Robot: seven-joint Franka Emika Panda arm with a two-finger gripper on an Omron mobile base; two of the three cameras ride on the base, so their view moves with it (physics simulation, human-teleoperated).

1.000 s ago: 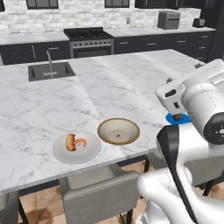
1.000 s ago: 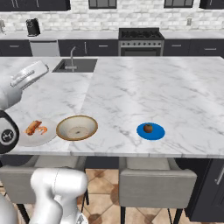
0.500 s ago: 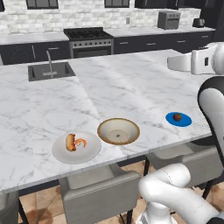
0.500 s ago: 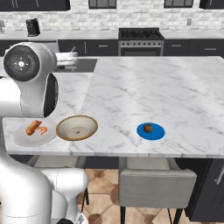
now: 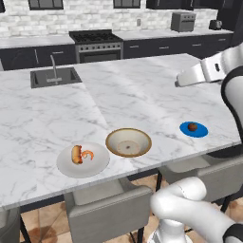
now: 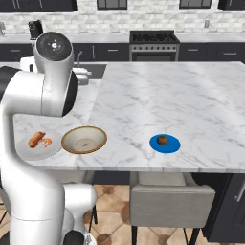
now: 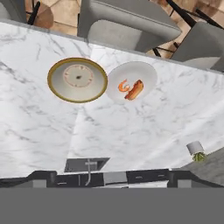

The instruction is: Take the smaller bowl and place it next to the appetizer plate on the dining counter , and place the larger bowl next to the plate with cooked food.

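Now the long white marble worktop (image 5: 142, 95) carries everything. Near its front edge sits the white plate (image 5: 83, 160) with sausage and shrimp, and the cream bowl (image 5: 128, 142) sits just beside it. The small blue plate (image 5: 193, 129) with a brown ball sits well apart. The pincer is wide open and holds nothing.

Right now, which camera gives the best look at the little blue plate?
The right base view: the blue plate lies unobstructed near the middle, its brown food ball plain. The left base view shows it too, smaller and toward the right edge.
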